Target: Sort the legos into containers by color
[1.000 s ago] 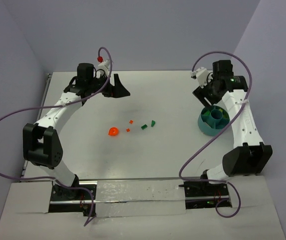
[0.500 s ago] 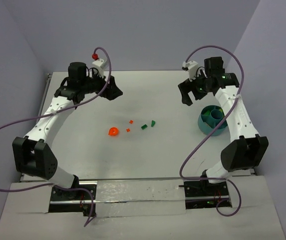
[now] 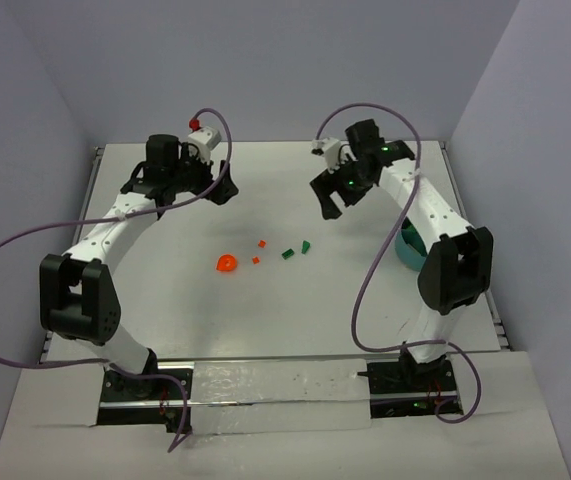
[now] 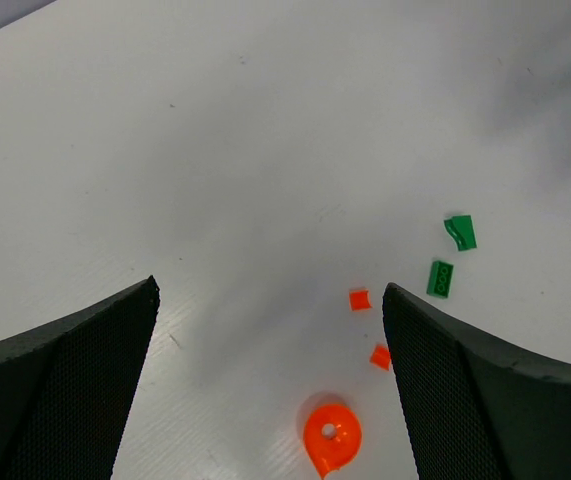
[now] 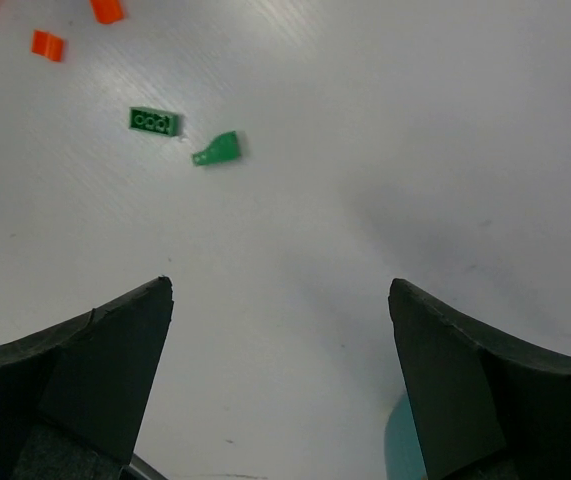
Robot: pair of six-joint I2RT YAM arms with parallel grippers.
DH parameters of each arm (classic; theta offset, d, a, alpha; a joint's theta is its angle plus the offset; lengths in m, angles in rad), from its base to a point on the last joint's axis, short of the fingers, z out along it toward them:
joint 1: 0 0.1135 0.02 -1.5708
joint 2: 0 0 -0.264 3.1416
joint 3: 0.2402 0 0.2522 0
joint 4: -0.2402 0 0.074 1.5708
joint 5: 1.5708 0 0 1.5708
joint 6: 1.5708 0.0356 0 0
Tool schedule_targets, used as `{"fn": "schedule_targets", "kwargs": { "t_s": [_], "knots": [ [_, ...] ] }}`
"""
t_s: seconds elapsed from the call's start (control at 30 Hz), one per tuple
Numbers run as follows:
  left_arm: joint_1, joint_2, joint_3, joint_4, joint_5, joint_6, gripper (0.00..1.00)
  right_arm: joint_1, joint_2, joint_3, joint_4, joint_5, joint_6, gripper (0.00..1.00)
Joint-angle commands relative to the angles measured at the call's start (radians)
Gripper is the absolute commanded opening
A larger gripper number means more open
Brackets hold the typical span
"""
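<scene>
Change: right gripper [image 3: 333, 203] was over the bowl [image 3: 408, 252] a second ago; it has since swung inboard and now hangs over the table [image 3: 365, 300], on the far side of the loose pieces; jaws wide apart, nothing between them (we read that as a drop-off done and a return for the next piece; our guess, not something the views show).

Bowl sits at the right edge of the table, now mostly hidden behind the right arm from above; its wrist view catches only a teal sliver at the bottom edge; we can't tell what's inside.

Left gripper [image 3: 223, 188] has shifted less and is still moving; over the back of the table, left of centre, jaws also wide apart and empty, camera looking down at the pile.

What's left on the table, mid-table and well apart from the bowl:
- green brick [image 5: 153, 121] and green wedge [image 5: 217, 150], just beside each other, nearest the right gripper;
- orange bits [image 4: 360, 298], two of them, between the greens and the disc;
- orange disc [image 4: 331, 437], nearest the arm bases, on the left side of the group.

No purple or lime in view.

Our take: sort is partly done; five pieces still loose; we only see one container, so where orange goes is unclear; the greens look like the right arm's natural next pick; small parts, so it'll need a square approach.
</scene>
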Motion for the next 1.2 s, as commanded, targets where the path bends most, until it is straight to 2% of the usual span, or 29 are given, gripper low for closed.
{"fn": "schedule_targets", "kwargs": {
  "t_s": [0.0,0.17,0.43,0.63,0.7,0.77,0.87,1.0,1.17],
  "knots": [
    [0.045,0.031,0.059,0.051,-0.036,-0.048,0.99,0.152,0.020,0.013,0.020,0.113,0.063,0.94],
    [0.082,0.066,0.092,0.000,-0.058,-0.068,0.99,0.246,0.093,-0.023,0.065,0.159,0.106,0.89],
    [0.087,0.112,0.145,-0.043,-0.100,-0.072,0.99,0.254,0.185,-0.051,0.070,0.206,0.294,0.71],
    [0.089,0.121,0.155,-0.059,-0.116,-0.112,0.99,0.259,0.214,-0.081,0.096,0.251,0.411,0.65],
    [0.090,0.121,0.157,-0.070,-0.116,-0.107,0.99,0.255,0.234,-0.069,0.097,0.230,0.426,0.66],
    [0.091,0.122,0.160,-0.081,-0.114,-0.102,0.99,0.255,0.267,-0.043,0.092,0.200,0.414,0.72],
    [0.097,0.126,0.164,-0.092,-0.104,-0.103,0.99,0.255,0.289,-0.021,0.091,0.177,0.364,0.87],
    [0.102,0.138,0.180,-0.096,-0.076,-0.114,0.99,0.255,0.302,-0.017,0.108,0.213,0.239,0.91],
    [0.104,0.146,0.198,-0.091,-0.064,-0.112,0.99,0.252,0.300,-0.032,0.122,0.222,0.104,0.90]
  ]
}}
